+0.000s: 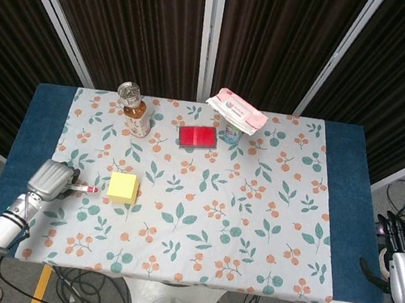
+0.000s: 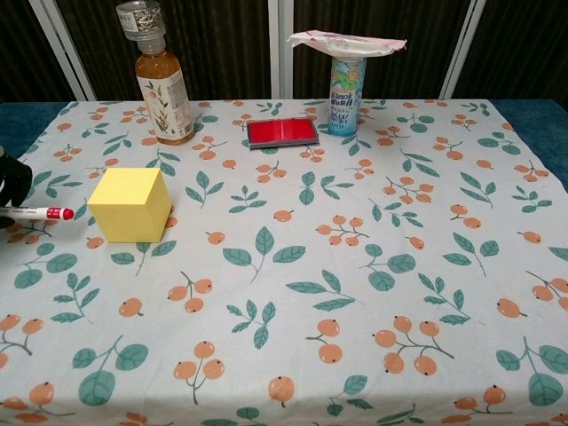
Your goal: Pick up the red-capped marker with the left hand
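The red-capped marker [image 1: 82,189] is a thin white pen with a red cap pointing right. It lies level just left of the yellow cube, and the chest view shows it near the left edge as marker [image 2: 40,213]. My left hand [image 1: 52,178] grips its white end at the table's left side. Only dark fingers [image 2: 11,182] of that hand show in the chest view. Whether the marker is clear of the cloth I cannot tell. My right hand [image 1: 403,254] hangs off the table's right edge, fingers spread, holding nothing.
A yellow cube [image 1: 123,187] sits right beside the marker's cap. At the back stand a tea bottle [image 1: 134,111], a flat red case [image 1: 198,136] and a cup [image 1: 233,129] with a pink packet on top. The floral cloth [image 1: 253,220] covers the table.
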`<state>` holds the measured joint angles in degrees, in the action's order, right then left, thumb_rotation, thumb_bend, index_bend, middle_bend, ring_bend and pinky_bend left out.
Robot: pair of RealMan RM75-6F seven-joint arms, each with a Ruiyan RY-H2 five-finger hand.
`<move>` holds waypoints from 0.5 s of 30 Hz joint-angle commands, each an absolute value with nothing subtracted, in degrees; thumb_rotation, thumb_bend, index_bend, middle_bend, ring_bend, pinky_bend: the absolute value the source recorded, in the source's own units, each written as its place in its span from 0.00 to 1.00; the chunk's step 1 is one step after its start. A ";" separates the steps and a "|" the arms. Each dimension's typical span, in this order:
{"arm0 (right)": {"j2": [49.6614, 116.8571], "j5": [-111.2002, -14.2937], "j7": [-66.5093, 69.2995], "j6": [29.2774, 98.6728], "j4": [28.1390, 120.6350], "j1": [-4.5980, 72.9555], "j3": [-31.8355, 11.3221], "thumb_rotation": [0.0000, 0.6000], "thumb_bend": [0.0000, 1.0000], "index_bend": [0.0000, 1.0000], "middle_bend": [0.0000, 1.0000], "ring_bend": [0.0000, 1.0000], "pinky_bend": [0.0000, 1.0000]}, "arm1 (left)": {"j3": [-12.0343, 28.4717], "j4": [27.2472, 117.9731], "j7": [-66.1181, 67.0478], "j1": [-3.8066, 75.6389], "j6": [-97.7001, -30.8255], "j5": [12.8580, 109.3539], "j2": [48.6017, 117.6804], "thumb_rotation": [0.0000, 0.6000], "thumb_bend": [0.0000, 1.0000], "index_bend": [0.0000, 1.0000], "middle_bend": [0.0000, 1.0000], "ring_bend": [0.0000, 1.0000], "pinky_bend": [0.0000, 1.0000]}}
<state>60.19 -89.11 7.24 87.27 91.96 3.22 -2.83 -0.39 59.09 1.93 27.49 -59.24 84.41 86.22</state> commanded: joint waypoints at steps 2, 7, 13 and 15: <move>60.26 -89.14 7.31 87.21 91.86 3.23 -2.79 1.00 0.20 0.00 0.02 0.00 0.00 | -0.13 58.58 2.04 28.46 -57.96 84.29 86.97 1.00 0.48 0.72 0.73 0.54 0.68; 60.22 -89.03 7.47 87.35 91.71 3.08 -2.80 1.00 0.20 0.00 0.02 0.00 0.00 | 1.09 58.92 2.03 29.95 -57.04 83.77 88.13 1.00 0.48 0.72 0.73 0.54 0.68; 60.22 -88.91 7.87 87.41 91.39 2.96 -2.81 1.00 0.20 0.00 0.02 0.00 0.00 | 2.30 61.37 3.67 32.28 -55.55 83.51 88.86 1.00 0.48 0.72 0.73 0.54 0.68; 60.21 -88.88 7.97 87.36 91.32 2.97 -2.83 1.00 0.20 0.00 0.02 0.00 0.00 | 2.84 62.23 4.67 33.15 -54.59 82.94 89.18 1.00 0.49 0.71 0.73 0.54 0.68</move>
